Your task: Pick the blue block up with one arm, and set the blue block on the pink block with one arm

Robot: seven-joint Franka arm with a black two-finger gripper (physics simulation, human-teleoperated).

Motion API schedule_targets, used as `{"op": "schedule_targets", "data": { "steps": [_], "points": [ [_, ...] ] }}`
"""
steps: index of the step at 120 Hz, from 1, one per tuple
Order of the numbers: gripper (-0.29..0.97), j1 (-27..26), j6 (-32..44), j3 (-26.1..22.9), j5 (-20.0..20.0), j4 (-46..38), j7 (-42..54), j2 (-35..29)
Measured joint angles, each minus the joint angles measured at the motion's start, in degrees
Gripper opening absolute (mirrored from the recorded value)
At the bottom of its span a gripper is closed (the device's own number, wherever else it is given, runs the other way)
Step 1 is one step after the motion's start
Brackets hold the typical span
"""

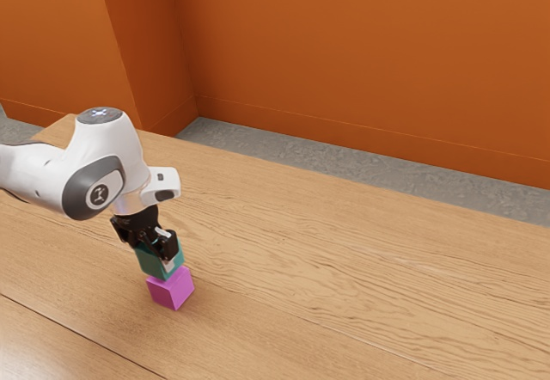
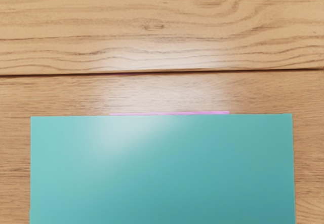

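Observation:
A teal-blue block (image 1: 160,263) rests on top of a pink block (image 1: 170,289) on the wooden table, near the exterior view's lower left. My black gripper (image 1: 158,244) comes down from above, and its fingers clasp the upper part of the teal-blue block from two sides. In the wrist view the teal-blue block (image 2: 162,169) sits large just under the hand. A thin sliver of the pink block (image 2: 169,113) peeks out along its far edge.
The wooden table (image 1: 361,260) stretches wide toward the exterior view's right. A grey floor strip (image 1: 369,167) and orange walls (image 1: 361,45) lie behind it. My white arm (image 1: 77,174) enters from the exterior view's left.

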Motion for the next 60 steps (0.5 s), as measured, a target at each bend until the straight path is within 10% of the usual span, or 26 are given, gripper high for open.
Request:
{"op": "schedule_targets", "data": {
  "steps": [60],
  "points": [
    [0.64,0.0,-10.2,-4.9,-0.3,8.0,2.7,-11.8]
  ]
}}
